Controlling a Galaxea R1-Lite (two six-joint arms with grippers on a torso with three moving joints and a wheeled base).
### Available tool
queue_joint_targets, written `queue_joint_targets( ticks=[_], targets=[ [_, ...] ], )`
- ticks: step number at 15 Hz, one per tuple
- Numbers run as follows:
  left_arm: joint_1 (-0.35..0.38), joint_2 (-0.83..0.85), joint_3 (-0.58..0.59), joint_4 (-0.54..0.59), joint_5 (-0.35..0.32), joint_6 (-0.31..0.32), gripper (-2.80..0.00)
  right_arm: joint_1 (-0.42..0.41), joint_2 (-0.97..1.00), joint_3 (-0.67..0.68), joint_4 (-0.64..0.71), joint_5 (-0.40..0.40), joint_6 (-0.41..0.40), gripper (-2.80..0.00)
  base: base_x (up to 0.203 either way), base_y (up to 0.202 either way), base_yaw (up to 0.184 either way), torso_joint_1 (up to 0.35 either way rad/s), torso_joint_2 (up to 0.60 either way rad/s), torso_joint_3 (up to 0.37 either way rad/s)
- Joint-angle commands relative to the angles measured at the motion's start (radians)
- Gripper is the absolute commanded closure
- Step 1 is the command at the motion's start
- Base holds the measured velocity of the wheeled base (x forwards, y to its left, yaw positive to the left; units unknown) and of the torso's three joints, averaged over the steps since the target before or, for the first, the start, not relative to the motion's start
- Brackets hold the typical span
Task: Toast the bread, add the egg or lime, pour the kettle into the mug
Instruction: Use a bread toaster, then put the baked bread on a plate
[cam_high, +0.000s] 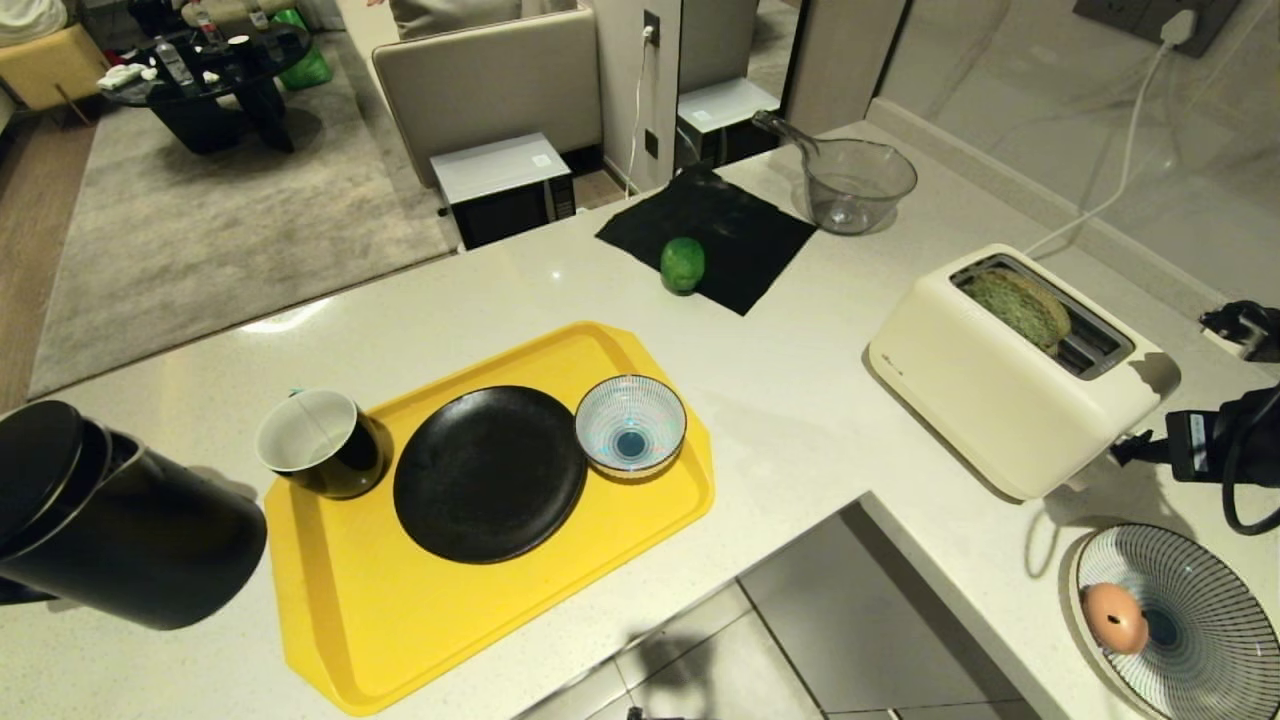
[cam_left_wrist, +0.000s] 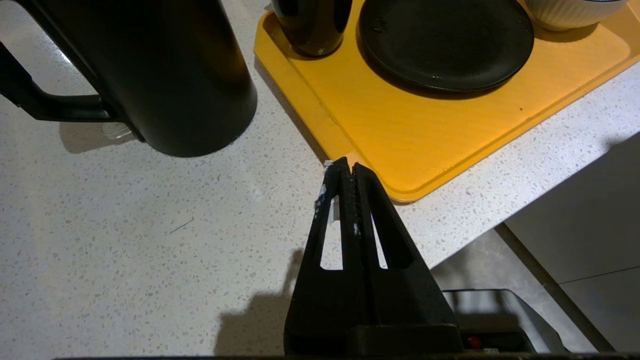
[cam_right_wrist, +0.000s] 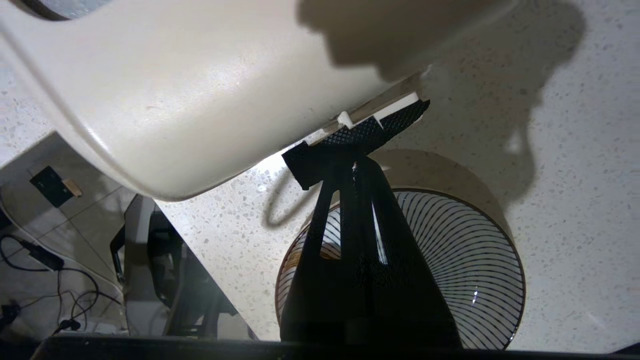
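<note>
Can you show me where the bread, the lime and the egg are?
bread (cam_high: 1018, 305), head view: on the slice's top, sticking up from the toaster slot.
lime (cam_high: 682, 264), head view: middle of the fruit, on the black cloth.
egg (cam_high: 1114, 617), head view: middle of the shell, in the striped dish.

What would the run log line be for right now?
bread in toaster | right end effector shut at toaster lever | left end effector shut, idle

Yellow tray (cam_high: 350, 640) showing lower left, carrying black plate (cam_high: 488, 472) and blue-striped bowl (cam_high: 631, 424); green lime (cam_high: 682, 264) sitting on black cloth (cam_high: 745, 245) upper centre; cream toaster (cam_high: 990, 390) right.
</note>
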Motion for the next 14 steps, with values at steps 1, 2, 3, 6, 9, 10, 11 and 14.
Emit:
queue_joint_targets(
  ticks=[1,2,3,6,9,10,11,14],
  targets=[
    [0.000,-0.001,0.000,0.000,0.000,0.000,0.00,-0.001,-0.047,0.000,0.001,0.000,-0.001,0.00,0.000,0.000,0.000,0.000,0.00,0.000],
    [0.000,-0.001,0.000,0.000,0.000,0.000,0.00,-0.002,-0.067,0.002,0.002,-0.001,-0.002,0.00,0.000,0.000,0.000,0.000,0.00,0.000],
    [0.000,-0.001,0.000,0.000,0.000,0.000,0.00,-0.002,-0.092,0.005,0.003,-0.001,-0.002,0.00,0.000,0.000,0.000,0.000,0.00,0.000],
    [0.000,-0.001,0.000,0.000,0.000,0.000,0.00,-0.004,-0.172,0.013,0.007,-0.002,-0.002,0.00,0.000,0.000,0.000,0.000,0.00,0.000],
    [0.000,-0.001,0.000,0.000,0.000,0.000,0.00,-0.022,-0.239,0.025,0.007,-0.004,-0.004,0.00,0.000,0.000,0.000,0.000,0.00,0.000],
    [0.000,-0.001,0.000,0.000,0.000,0.000,0.00,-0.031,-0.259,0.025,0.007,-0.005,-0.009,0.00,0.000,0.000,0.000,0.000,0.00,0.000],
    [0.000,-0.001,0.000,0.000,0.000,0.000,0.00,-0.033,-0.275,0.025,0.007,-0.005,-0.026,0.00,0.000,0.000,0.000,0.000,0.00,0.000],
    [0.000,-0.001,0.000,0.000,0.000,0.000,0.00,-0.031,-0.300,0.020,-0.026,-0.008,-0.045,0.00,0.000,0.000,0.000,0.000,0.00,0.000]
  ],
)
